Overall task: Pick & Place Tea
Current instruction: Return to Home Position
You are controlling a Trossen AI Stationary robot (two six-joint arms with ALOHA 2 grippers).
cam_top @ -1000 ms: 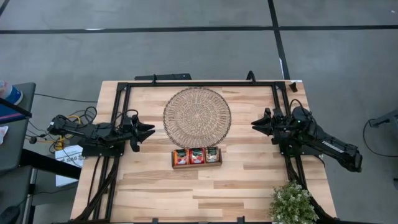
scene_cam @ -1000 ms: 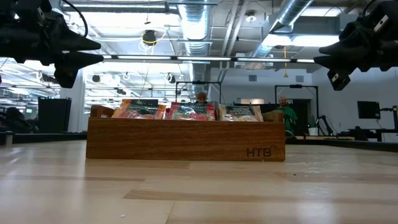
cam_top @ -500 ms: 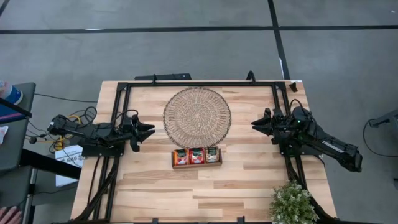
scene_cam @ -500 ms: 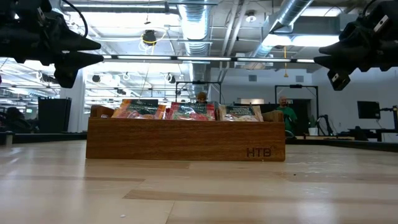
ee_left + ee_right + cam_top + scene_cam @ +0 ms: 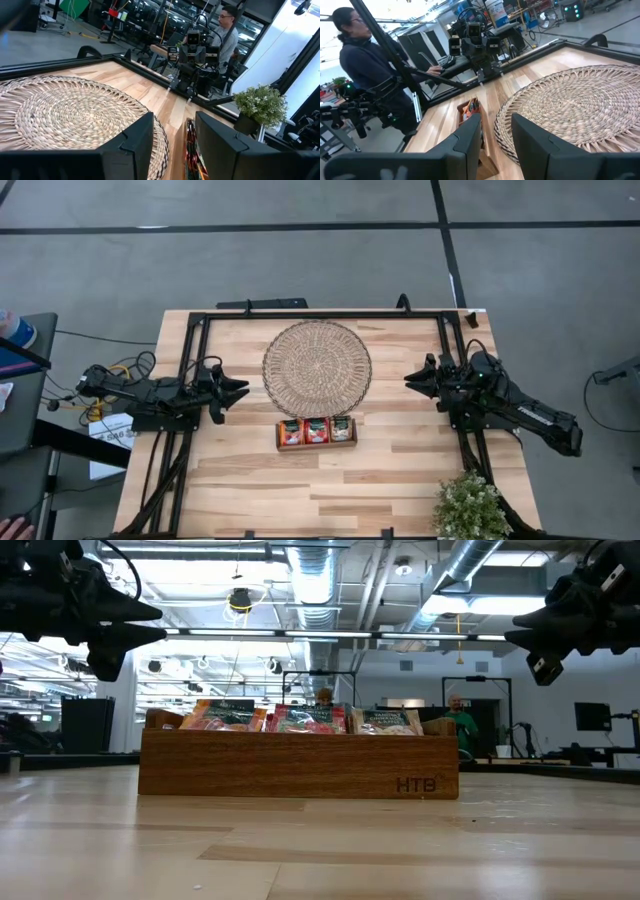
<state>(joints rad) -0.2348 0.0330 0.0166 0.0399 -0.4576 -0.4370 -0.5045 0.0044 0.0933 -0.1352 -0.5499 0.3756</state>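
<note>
From above, the tea (image 5: 316, 430) fills all three compartments of the wooden tray (image 5: 317, 446). The tray lies with its long side across the desk (image 5: 260, 490), just in front of the round mat (image 5: 317, 368). No sachet shows on the mat or on the bare wood. The left gripper (image 5: 238, 391) hangs off the tray's left end and a little behind it, and the right gripper (image 5: 410, 380) mirrors it off the right end. Each points inward toward the mat, with the tray between them. The left one looks slightly nearer to the tray. With nothing left to fetch, the coming move is probably only a pull back, away from the tray.

From desk height, the sachet tops stand above the tray's front wall (image 5: 300, 765): orange at its left, red in the middle, green-topped at its right. Both grippers hang well above the tray, the left gripper (image 5: 160, 623) beyond its left end and the right gripper (image 5: 512, 627) beyond its right end.

From the left wrist, the left gripper's fingers (image 5: 130, 145) are spread and hold nothing. The tea (image 5: 192, 150) lies ahead, seen through the gap, beside the mat's edge.

From the right wrist, the right gripper's fingers (image 5: 465, 145) are likewise spread and empty, with the tray (image 5: 470, 107) ahead.
</note>
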